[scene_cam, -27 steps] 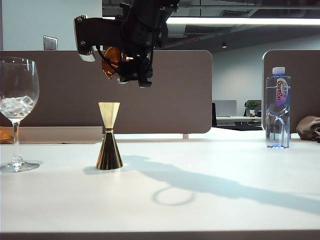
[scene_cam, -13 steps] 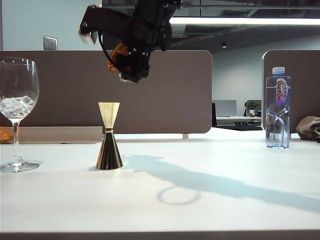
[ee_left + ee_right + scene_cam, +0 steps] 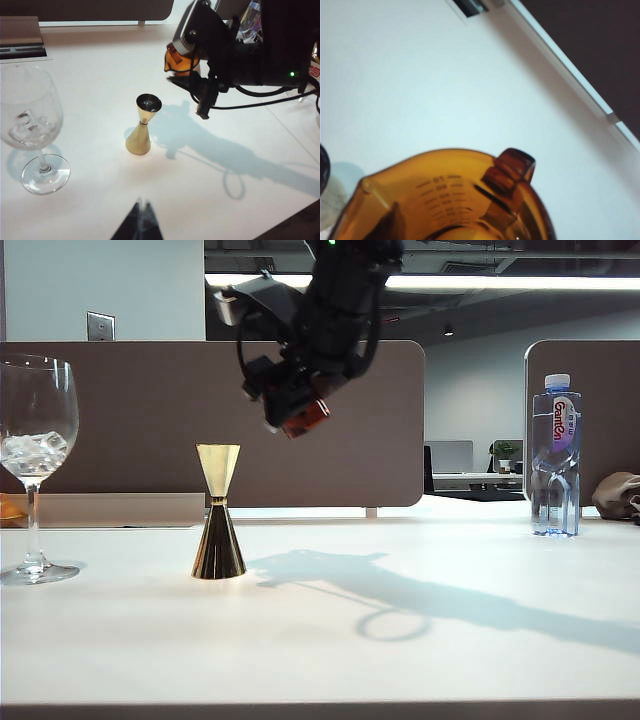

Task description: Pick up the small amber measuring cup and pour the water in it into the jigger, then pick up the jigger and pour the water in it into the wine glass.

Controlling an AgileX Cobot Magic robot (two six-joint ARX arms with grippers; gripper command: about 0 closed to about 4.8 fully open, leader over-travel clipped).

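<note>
While held aloft in the right gripper (image 3: 292, 412), small amber measuring cup (image 3: 306, 416) hung tilted above and just right of the jigger (image 3: 218, 512).
Judged step 1, around the pour; jaws pinching the cup. Next: set cup down, then take the jigger toward the wine glass (image 3: 33, 455). Left gripper (image 3: 138, 223) well above the table; cannot tell its jaws.
</note>
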